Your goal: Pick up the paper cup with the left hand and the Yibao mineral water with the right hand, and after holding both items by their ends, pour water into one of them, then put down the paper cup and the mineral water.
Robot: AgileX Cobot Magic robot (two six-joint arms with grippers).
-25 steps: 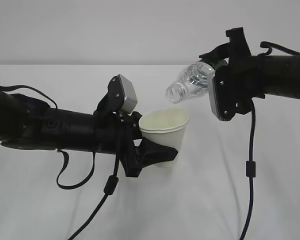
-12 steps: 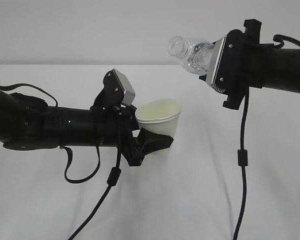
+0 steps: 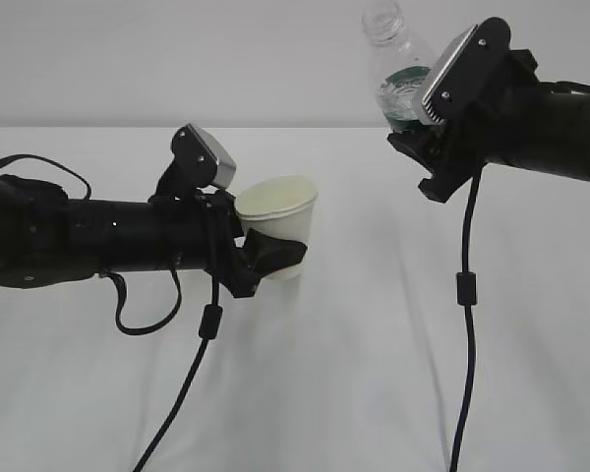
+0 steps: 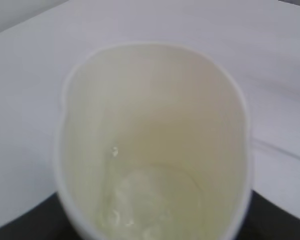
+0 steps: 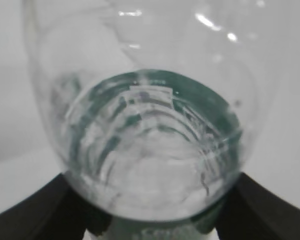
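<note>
- Since the earlier frames: Yibao mineral water (image 3: 398, 61) swung from mouth-down over the cup to near upright; the paper cup (image 3: 278, 224) carried leftward, away from the bottle.
- Right hand (image 3: 431, 152): clenched on the lower part of the bottle, dark fingers (image 5: 27, 210) showing on both sides of its base in the right wrist view.
- Yibao mineral water: held high, above the far edge of the tabletop (image 3: 374, 324) toward its right side, well clear of the surface. Long axis close to vertical, leaning slightly left; open neck points up and runs out of the exterior view at the top. Green label band at the grip. Ribbed base seen through the clear wall; how much water remains, cannot tell.
- Left hand (image 3: 270, 264): closed around the cup's lower body.
- Paper cup: near the middle of the tabletop, rim up, tilted slightly. Base shows below the gripper, raised off the tabletop. Glints at the bottom of the cream interior (image 4: 150, 200) suggest a little water inside.
- Progress, as judged: both items picked up, pour apparently finished. Remaining: set cup and bottle down on the tabletop and let go.
</note>
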